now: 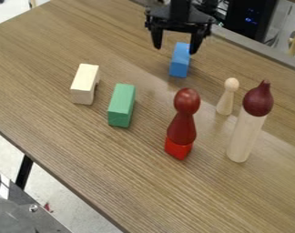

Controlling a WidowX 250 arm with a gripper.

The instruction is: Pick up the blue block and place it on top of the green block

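Over the blue block (180, 63), on the far part of the table (40, 45), hangs down from the top edge with the gripper (175, 50). Open wide, with the block's far end showing between its fingers (whether touching, impossible to tell). Lying lengthwise from the gripper toward the camera, slanting slightly left. Farther out, continues leftward to a green block (121, 104) and a cream block (85, 84); rightward and nearer, to an upright dark red figure (182, 129), a small pale peg (226, 102) and a tall dark-topped peg (244, 136).
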